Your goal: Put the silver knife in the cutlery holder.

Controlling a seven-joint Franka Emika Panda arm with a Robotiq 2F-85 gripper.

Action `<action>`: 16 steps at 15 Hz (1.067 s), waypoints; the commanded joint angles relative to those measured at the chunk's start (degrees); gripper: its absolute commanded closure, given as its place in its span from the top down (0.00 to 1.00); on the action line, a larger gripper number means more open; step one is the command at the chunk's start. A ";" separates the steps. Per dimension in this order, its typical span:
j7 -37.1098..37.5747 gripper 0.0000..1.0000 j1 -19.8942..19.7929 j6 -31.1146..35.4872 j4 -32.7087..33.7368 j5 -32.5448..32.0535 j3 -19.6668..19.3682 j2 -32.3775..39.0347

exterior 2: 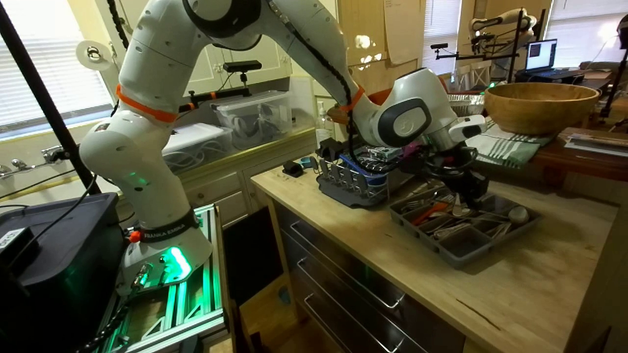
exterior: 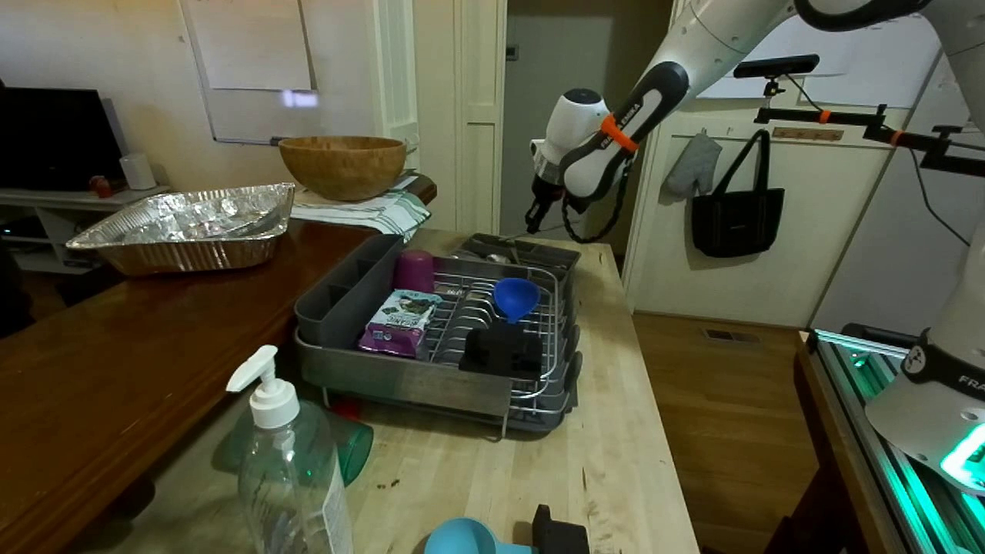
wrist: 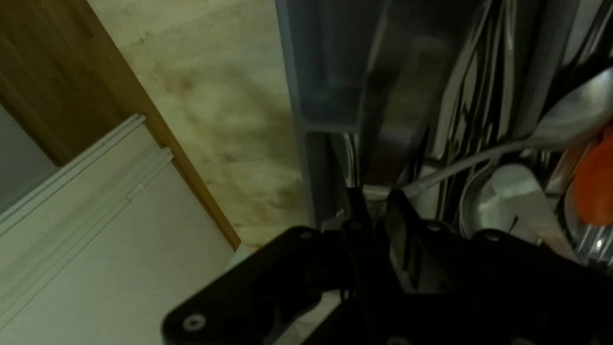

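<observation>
The grey cutlery tray (exterior 2: 458,255) sits on the wooden counter with several utensils in its compartments; its rim (wrist: 298,105) also shows in the wrist view. My gripper (exterior 2: 474,196) points down over the tray. In the wrist view the fingertips (wrist: 376,194) are close together with a narrow gap. A broad, blurred metallic piece, which looks like the silver knife (wrist: 412,91), runs from between them toward the camera; its far end is out of frame. A spoon (wrist: 570,112) lies across the tray beside the fingertips. A grey compartment holder (exterior: 346,292) stands on the dish rack.
The dish rack (exterior: 431,385) beside the tray holds a purple cup (exterior: 414,271), a snack packet (exterior: 400,319) and a blue scoop (exterior: 515,298). A soap bottle (exterior: 288,477) stands on the counter. A wooden bowl (exterior 2: 539,105) and foil pan (exterior: 192,250) sit on the higher table.
</observation>
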 commanded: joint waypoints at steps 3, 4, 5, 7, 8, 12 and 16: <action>-0.49 0.04 0.90 2.47 -8.25 -4.72 -1.62 -5.10; -0.96 0.04 0.59 2.04 -8.00 -4.86 -0.96 -5.20; -0.73 0.04 0.73 2.35 -7.72 -5.24 -0.92 -5.03; -2.90 0.04 -0.57 4.60 -7.13 -5.08 1.43 -4.66; -4.04 0.04 -1.06 5.21 -6.43 -4.61 2.77 -4.15; -7.43 0.04 -2.97 3.77 -3.09 -2.66 8.99 -1.47; -7.21 0.04 -2.19 0.61 -0.43 -3.21 8.83 0.84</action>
